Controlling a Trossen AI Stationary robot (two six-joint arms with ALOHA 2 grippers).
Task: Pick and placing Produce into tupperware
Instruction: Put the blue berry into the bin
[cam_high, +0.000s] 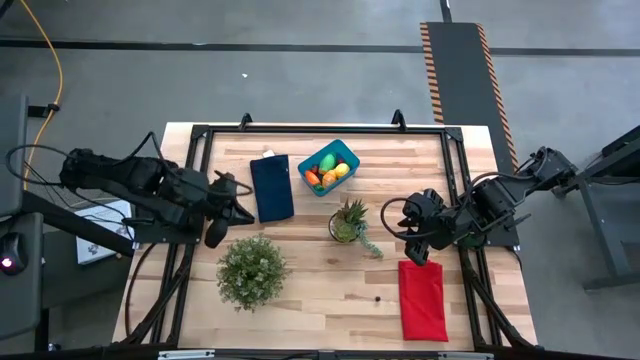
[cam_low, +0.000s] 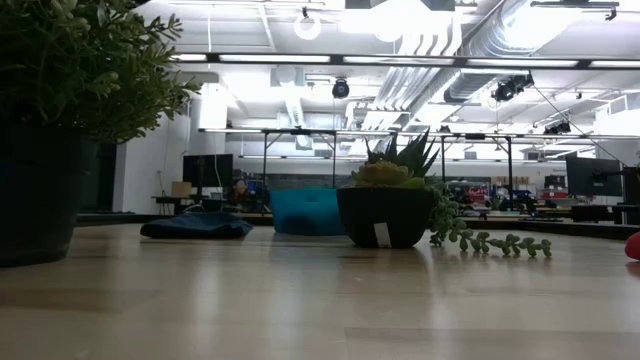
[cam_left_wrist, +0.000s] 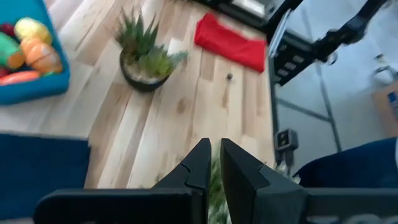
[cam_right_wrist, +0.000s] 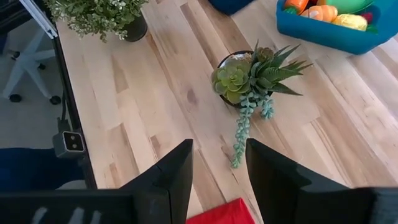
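The blue tupperware (cam_high: 350, 156) stands at the far middle of the table, resting on its base. Several pieces of produce (cam_high: 328, 170) lie inside it: green, orange and yellow ones. The right wrist view shows them (cam_right_wrist: 339, 17) in the tub (cam_right_wrist: 323, 36), and so does the left wrist view (cam_left_wrist: 31, 46). My left gripper (cam_high: 240, 210) hovers shut at the table's left, beside the dark blue cloth, and holds nothing. My right gripper (cam_right_wrist: 217, 165) hangs open above the table's right side, near the red cloth, with nothing between its fingers.
A dark blue cloth (cam_high: 271, 187) lies left of the tub. A small spiky potted plant (cam_high: 347, 222) with a trailing strand stands mid-table. A bushy potted plant (cam_high: 252, 270) stands near the front left. A red cloth (cam_high: 422, 298) lies at the front right. Bare wood shows between them.
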